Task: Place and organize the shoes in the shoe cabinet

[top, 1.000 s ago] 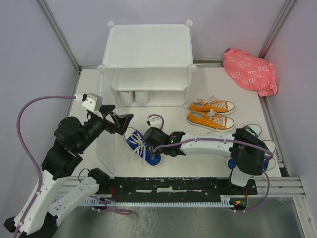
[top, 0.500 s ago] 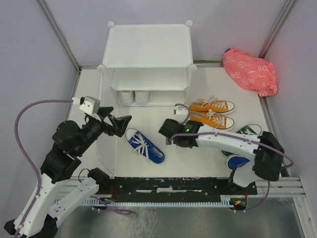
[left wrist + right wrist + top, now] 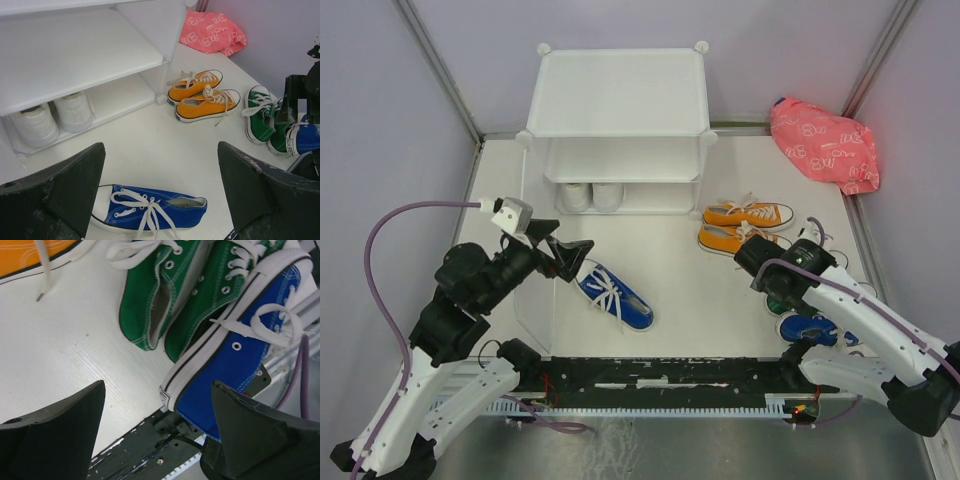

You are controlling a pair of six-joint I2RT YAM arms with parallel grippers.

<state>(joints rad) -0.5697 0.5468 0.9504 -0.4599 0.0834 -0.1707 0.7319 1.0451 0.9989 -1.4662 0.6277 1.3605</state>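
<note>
The white shoe cabinet [image 3: 618, 95] stands at the back, with a white pair [image 3: 592, 196] in its lower compartment [image 3: 107, 97]. One blue shoe [image 3: 612, 294] lies alone mid-table, and my left gripper [image 3: 570, 255] hovers open just left of it, the shoe [image 3: 150, 212] showing below and between the fingers. An orange pair [image 3: 748, 225] sits right of the cabinet. My right gripper [image 3: 772, 283] hangs open and empty over the green pair [image 3: 170, 300] and a second blue shoe [image 3: 235, 365] at the near right edge.
A pink patterned bag [image 3: 825, 142] lies in the back right corner. The cabinet's translucent front panel [image 3: 535, 300] stands swung open beside my left arm. A black rail [image 3: 670, 372] runs along the near edge, with the second blue shoe's heel over it.
My right gripper opened, let go of the blue shoe in the middle and swung right to above the green pair. The blue shoe stays where it was released. The left arm barely shifted.
</note>
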